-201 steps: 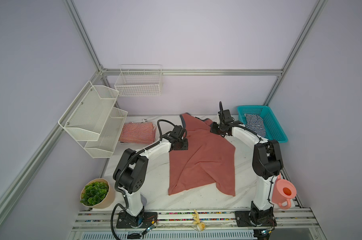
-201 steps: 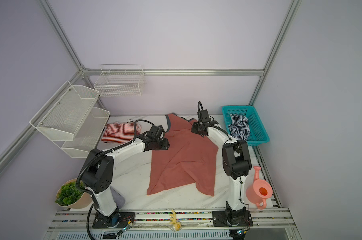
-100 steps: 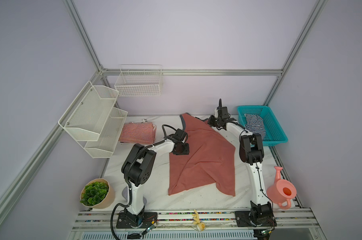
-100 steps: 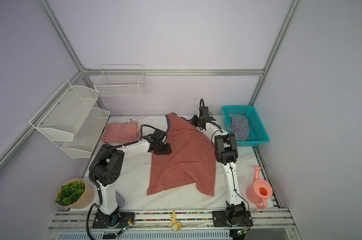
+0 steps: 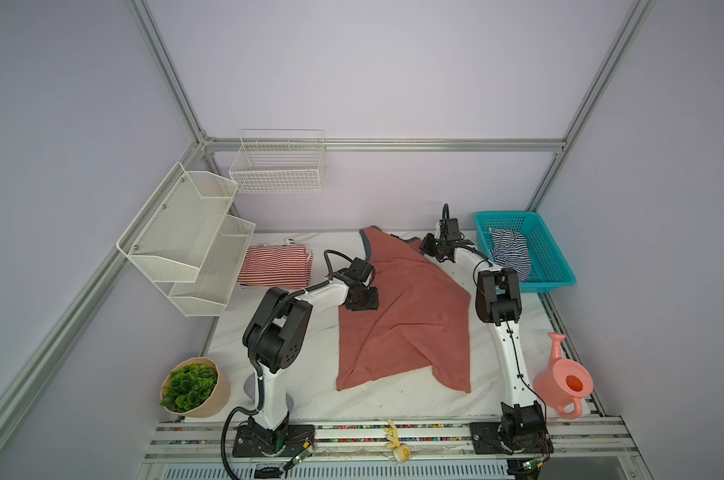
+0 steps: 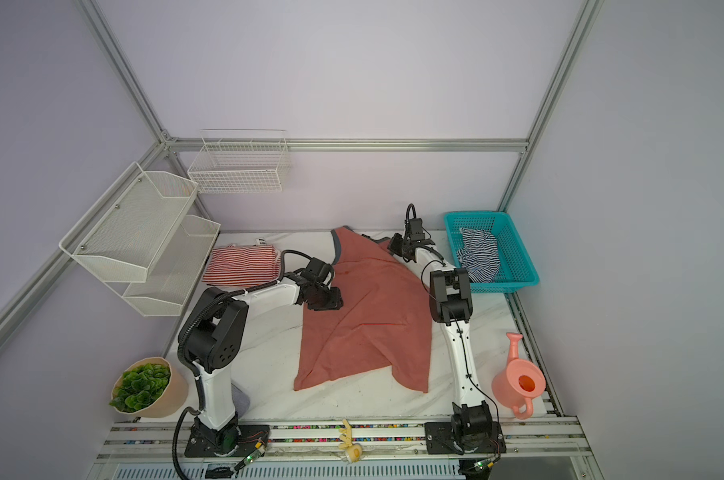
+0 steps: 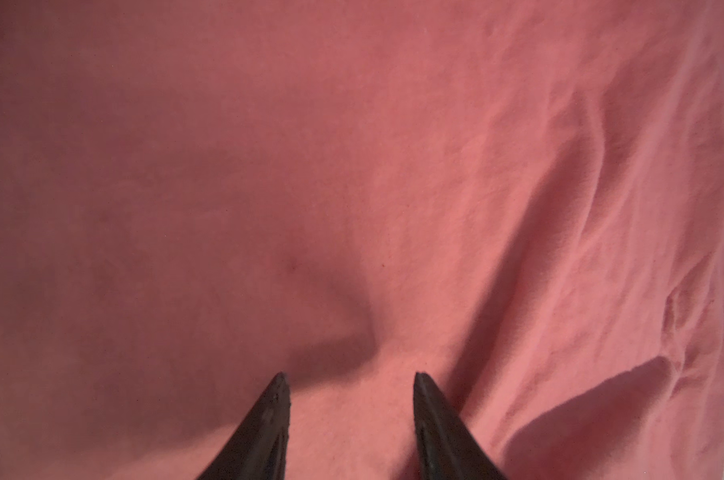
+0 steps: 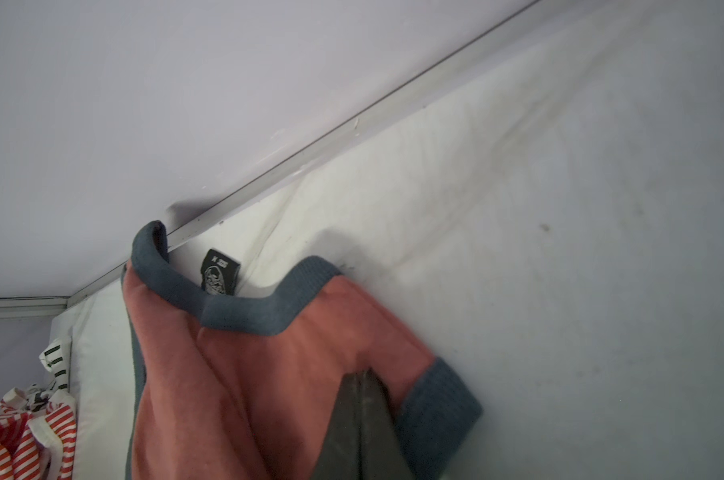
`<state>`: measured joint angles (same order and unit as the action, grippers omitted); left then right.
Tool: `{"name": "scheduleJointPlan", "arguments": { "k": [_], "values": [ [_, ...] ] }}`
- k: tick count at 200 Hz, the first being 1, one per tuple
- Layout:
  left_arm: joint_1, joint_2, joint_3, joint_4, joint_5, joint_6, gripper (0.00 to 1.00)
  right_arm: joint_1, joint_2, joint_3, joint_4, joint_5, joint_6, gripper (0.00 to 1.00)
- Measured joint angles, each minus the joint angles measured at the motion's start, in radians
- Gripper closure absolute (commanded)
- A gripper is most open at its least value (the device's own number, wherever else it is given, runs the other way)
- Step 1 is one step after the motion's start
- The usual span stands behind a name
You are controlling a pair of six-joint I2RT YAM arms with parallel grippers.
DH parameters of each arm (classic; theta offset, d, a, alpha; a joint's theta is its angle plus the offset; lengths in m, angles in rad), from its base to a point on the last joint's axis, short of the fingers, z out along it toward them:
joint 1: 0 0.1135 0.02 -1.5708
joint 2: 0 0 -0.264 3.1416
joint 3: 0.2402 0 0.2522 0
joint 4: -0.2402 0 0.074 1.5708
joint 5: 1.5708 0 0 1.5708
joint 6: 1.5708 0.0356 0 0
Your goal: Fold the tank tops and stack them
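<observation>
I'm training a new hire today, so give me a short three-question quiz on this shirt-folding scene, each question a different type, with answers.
1. True or false: the navy striped shirt lies in the blue basket.
2. The right gripper is: A open; B shut on the salmon shirt; C shut on the basket.
3. Which shirt lies folded near the white shelves?
Key: 1 true; 2 B; 3 the red striped shirt.

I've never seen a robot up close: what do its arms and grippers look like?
The left arm and right arm are white tubes with black joints. A ribbed black hose feeds the left, a thin black cable the right. The left gripper and right gripper have dark, pointed fingers.
</observation>
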<state>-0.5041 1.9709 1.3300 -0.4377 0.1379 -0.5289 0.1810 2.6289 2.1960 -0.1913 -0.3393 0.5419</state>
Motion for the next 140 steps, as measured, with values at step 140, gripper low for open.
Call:
{"name": "scheduleJointPlan", "arguments": {
  "k": [140],
  "values": [
    [-0.032, -0.159, -0.303, 0.160, 0.036, -0.059, 0.52, -0.034, 0.185, 0.321, -0.061, 0.013, 0.007, 1.00]
  ]
}}
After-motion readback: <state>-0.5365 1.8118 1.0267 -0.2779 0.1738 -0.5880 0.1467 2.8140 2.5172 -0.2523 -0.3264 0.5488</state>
